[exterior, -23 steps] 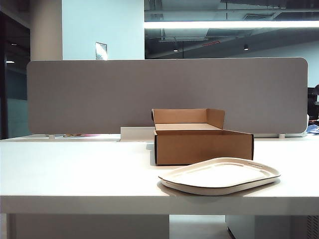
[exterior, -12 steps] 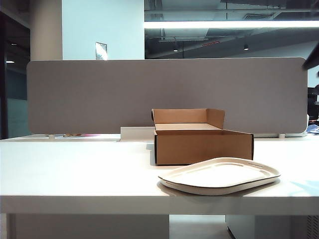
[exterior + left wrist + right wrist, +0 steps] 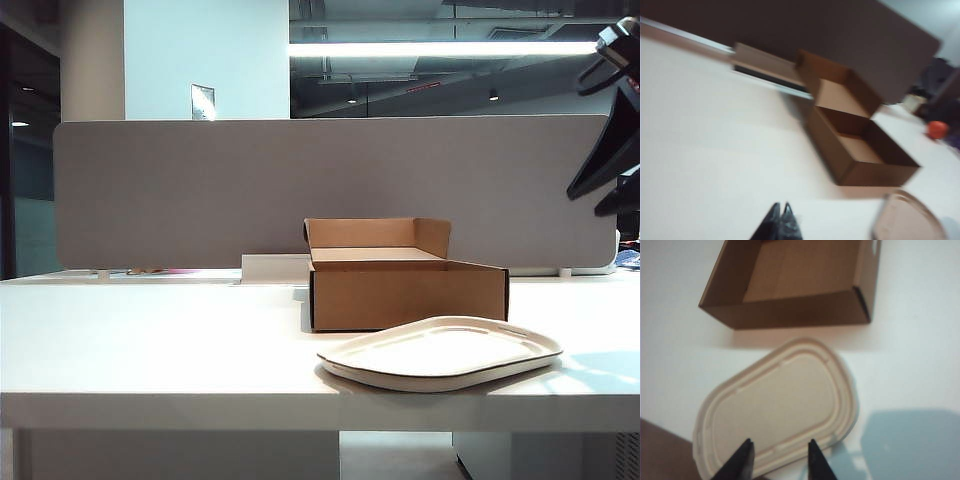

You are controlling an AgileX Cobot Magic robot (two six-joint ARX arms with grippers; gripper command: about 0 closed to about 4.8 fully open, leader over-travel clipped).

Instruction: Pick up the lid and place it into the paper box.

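Item: moulded-pulp lid (image 3: 440, 352). Cream-white, rounded-oval, raised rim. Lies flat on the white table (image 3: 150, 340), near its front edge, just in front of the paper box (image 3: 408, 283). Whether lid and box touch cannot be told from the exterior view; the right wrist view shows a strip of bare table between them. Not yet lifted.

Item: paper box. Shallow brown cardboard, open top, rear flap upright, interior empty in both wrist views. From the lid's centre in the exterior view it lies at about 11 o'clock, behind.

Item: right gripper (image 3: 778, 460). Fingers parted, holding nothing. In the exterior view it hangs at the upper right edge (image 3: 610, 120), well above the table; the lid lies at about 7 o'clock from it, below and inward. In the wrist view the fingertips (image 3: 743, 456) straddle the lid's (image 3: 777, 412) nearer rim in line of sight only, not in contact.

Item: left gripper (image 3: 780, 220). Fingers pressed together, empty; not visible in the exterior view. The lid (image 3: 907, 217) sits well off to its side, the box (image 3: 860, 145) ahead.

Governing relation: the lid's long axis runs slantwise across the right gripper's opening, one end towards the box (image 3: 790, 282). The right arm is judged the nearer and better placed; a descent onto the near rim, then a carry at about 11 o'clock, appears required.
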